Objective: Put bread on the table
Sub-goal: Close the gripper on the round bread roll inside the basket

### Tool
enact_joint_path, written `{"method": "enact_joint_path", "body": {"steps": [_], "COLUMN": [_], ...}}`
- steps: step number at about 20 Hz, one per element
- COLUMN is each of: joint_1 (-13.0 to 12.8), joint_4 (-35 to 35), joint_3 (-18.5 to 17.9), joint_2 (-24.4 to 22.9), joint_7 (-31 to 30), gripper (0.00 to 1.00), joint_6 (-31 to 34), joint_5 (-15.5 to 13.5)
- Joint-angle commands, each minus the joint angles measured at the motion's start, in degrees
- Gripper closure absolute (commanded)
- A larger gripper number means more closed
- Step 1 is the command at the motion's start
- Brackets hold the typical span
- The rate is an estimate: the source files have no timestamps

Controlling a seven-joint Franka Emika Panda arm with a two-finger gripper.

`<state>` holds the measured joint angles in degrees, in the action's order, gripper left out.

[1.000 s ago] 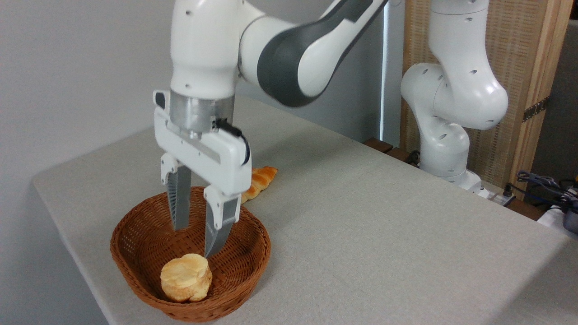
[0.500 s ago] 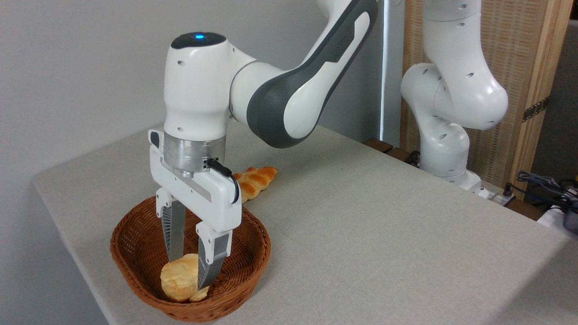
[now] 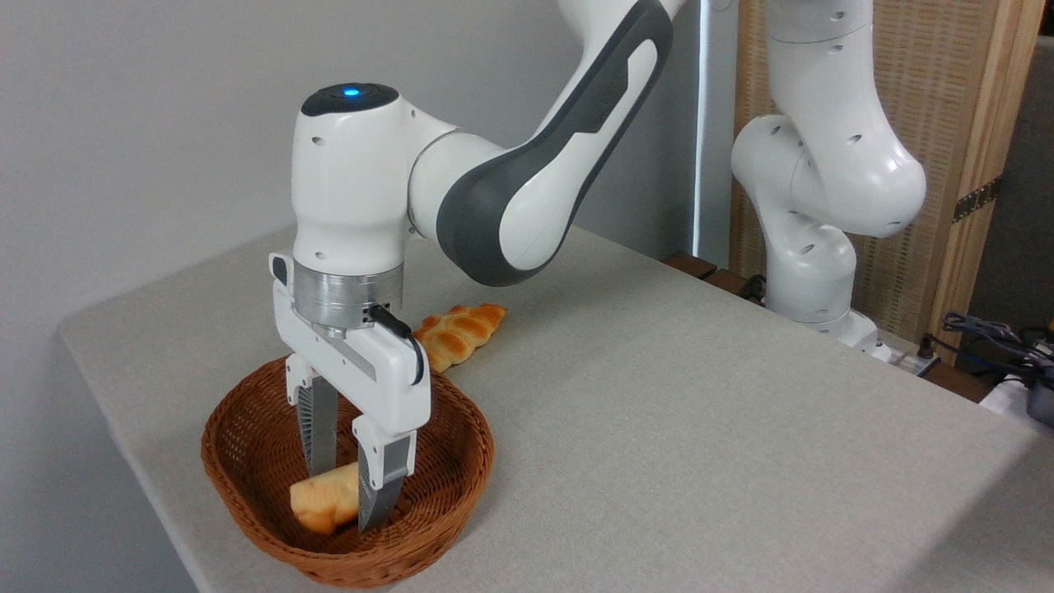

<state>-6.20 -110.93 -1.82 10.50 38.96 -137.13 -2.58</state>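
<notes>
Currently the gripper (image 3: 350, 492) is down inside the wicker basket (image 3: 247, 449), its two fingers straddling the bread roll (image 3: 324, 501), which lies tilted on the basket floor toward the 6 o'clock side of the bowl. The near finger (image 3: 380, 486) covers the roll's right end; the far finger stands behind it. Whether the fingers are already pressing the roll or only flanking it, you cannot tell from this view, so treat the grasp as unconfirmed. Judgement: the step in hand is securing the roll before lifting it out. The roll sits canted, not flat, so close slowly and let it settle square between the fingers; a fast squeeze could pivot it out toward the rim at 7 o'clock. Keep the fingertips just clear of the weave so they do not snag or drag the basket. Lift straight up until the roll clears the rim, then carry toward 3 o'clock, where the grey table (image 3: 700, 395) lies bare. Avoid the 12 o'clock side: the braided loaf (image 3: 453, 333) lies on the table just behind the basket.
</notes>
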Motion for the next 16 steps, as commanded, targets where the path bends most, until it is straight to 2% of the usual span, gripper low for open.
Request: {"method": "enact_joint_path", "body": {"steps": [1, 2, 3, 4, 16], "joint_1": [-0.04, -0.04, -0.04, -0.04, -0.04], "joint_4": [0.28, 0.28, 0.37, 0.28, 0.37], "joint_3": [0.5, 0.5, 0.5, 0.5, 0.59], "joint_2": [0.84, 0.84, 0.76, 0.75, 0.06], "joint_7": [-0.11, -0.11, -0.11, -0.11, -0.2], "gripper": [0.27, 0.43, 0.53, 0.55, 0.55], "joint_6": [-1.12, -1.12, -1.12, -1.12, -0.86], "joint_5": [1.09, 1.09, 1.09, 1.09, 1.09]}}
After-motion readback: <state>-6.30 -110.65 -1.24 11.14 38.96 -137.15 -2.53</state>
